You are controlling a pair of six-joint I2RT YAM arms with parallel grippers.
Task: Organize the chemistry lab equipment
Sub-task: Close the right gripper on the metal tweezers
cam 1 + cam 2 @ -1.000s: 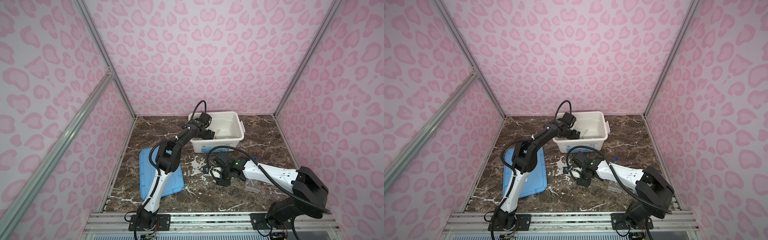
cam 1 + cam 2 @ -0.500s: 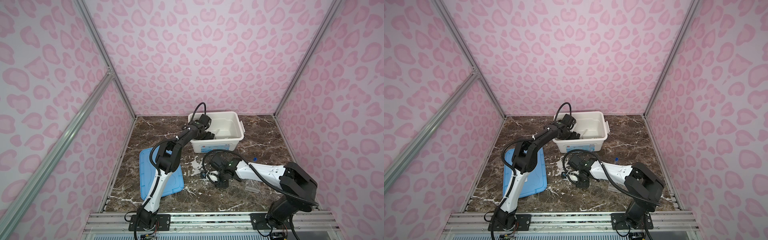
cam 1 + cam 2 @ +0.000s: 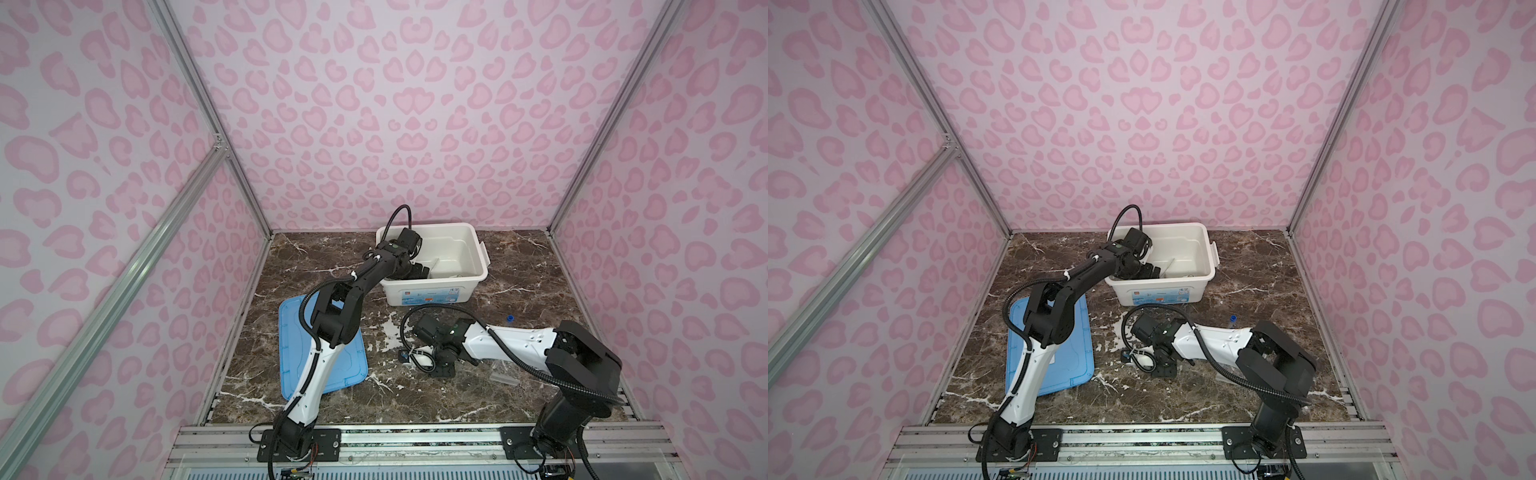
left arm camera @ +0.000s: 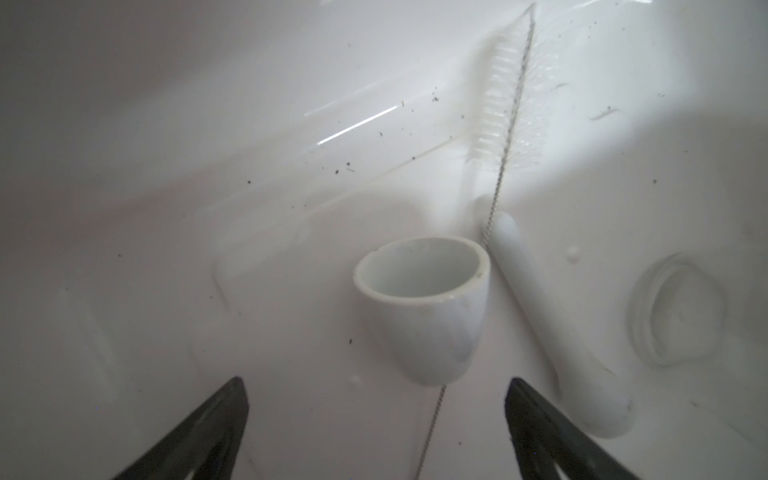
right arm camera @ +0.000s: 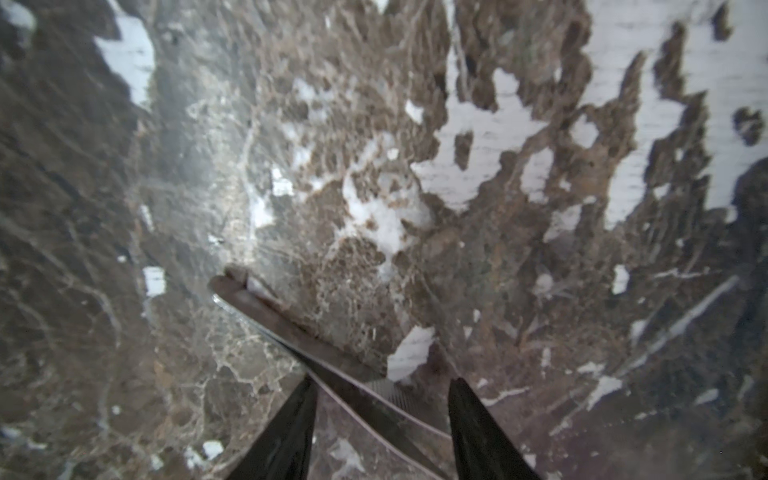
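My left gripper (image 4: pixel 376 382) hangs open inside the white bin (image 3: pixel 478 249), just short of the small white mortar bowl (image 4: pixel 428 316), which lies on its side. The white pestle (image 4: pixel 552 332) lies beside the bowl, touching it. My right gripper (image 5: pixel 381 379) points down at the marble table. Its jaws stand partly apart on either side of metal tweezers (image 5: pixel 291 328) lying flat, with a gap showing at one finger. A blue-capped test tube (image 3: pixel 510 319) lies on the table behind the right arm, and a clear plastic piece (image 3: pixel 503 375) lies near the arm's front.
A white bristle brush on a wire (image 4: pixel 503 104) and a clear round glass piece (image 4: pixel 677 311) also lie in the bin. The blue lid (image 3: pixel 291 353) lies flat at the left under the left arm. Pink walls close in three sides.
The right arm has sunk lower toward the table and its jaws have narrowed around the tweezers. The left arm has stayed in the bin, open.
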